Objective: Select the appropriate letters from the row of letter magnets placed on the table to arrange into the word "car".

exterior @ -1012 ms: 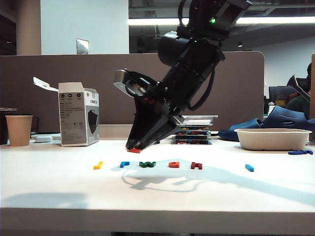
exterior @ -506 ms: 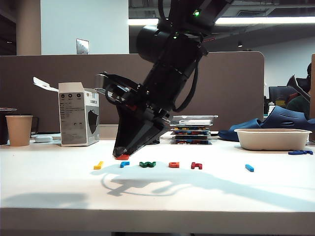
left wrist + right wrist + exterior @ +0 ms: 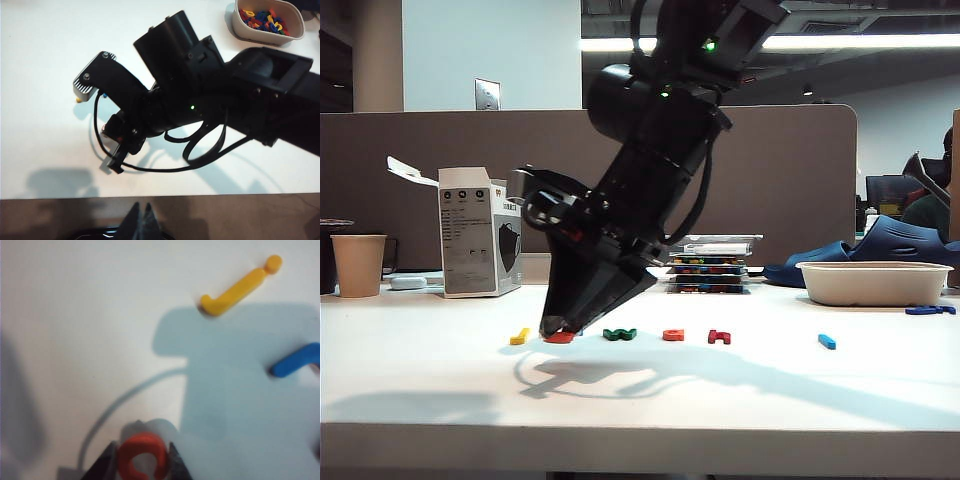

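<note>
My right gripper (image 3: 558, 333) points steeply down and is shut on an orange-red "c" letter (image 3: 560, 338), holding it at table level between the yellow letter (image 3: 520, 336) and the green one (image 3: 619, 334). The right wrist view shows the "c" (image 3: 142, 455) pinched between both fingers, with the yellow letter (image 3: 239, 286) and the blue hooked letter (image 3: 296, 360) beyond it. Further along the row lie another orange-red letter (image 3: 673, 335), a dark red one (image 3: 719, 337) and a blue bar (image 3: 827, 341). My left gripper (image 3: 142, 220) is shut and empty, off the white table's (image 3: 640, 400) edge.
A paper cup (image 3: 358, 264) and a white carton (image 3: 478, 232) stand at the back left. A stack of trays (image 3: 710, 265) sits behind the row, with a white bowl (image 3: 873, 283) at the right. The right arm (image 3: 200, 100) fills the left wrist view, which also shows a bowl of letters (image 3: 268, 20).
The right gripper has swung left and down with the orange-red letter, from above the green letter to table level beside the yellow one. It now hides the blue hooked letter in the exterior view.
</note>
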Available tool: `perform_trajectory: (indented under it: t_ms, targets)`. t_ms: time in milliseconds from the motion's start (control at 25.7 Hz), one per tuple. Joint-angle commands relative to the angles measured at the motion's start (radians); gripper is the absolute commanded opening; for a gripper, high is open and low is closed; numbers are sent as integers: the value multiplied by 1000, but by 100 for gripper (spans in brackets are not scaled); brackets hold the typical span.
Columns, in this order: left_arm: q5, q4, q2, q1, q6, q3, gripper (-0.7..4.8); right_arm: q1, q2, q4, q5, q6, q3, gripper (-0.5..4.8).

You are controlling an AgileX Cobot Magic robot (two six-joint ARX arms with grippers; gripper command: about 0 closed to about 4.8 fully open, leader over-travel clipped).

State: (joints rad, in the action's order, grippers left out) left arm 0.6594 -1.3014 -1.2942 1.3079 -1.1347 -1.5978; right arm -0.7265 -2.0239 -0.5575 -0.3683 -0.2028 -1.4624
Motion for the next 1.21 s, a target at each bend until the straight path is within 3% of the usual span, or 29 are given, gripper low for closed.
perform_trajectory:
  t_ms: [39,1207]
  targets:
    - [10,2,2,0,1,-4,-5,-5,2,13,5,1,-4,103]
    - [11,2,2,0,1,-4,-5,-30,-21,3,14,0,-4,103]
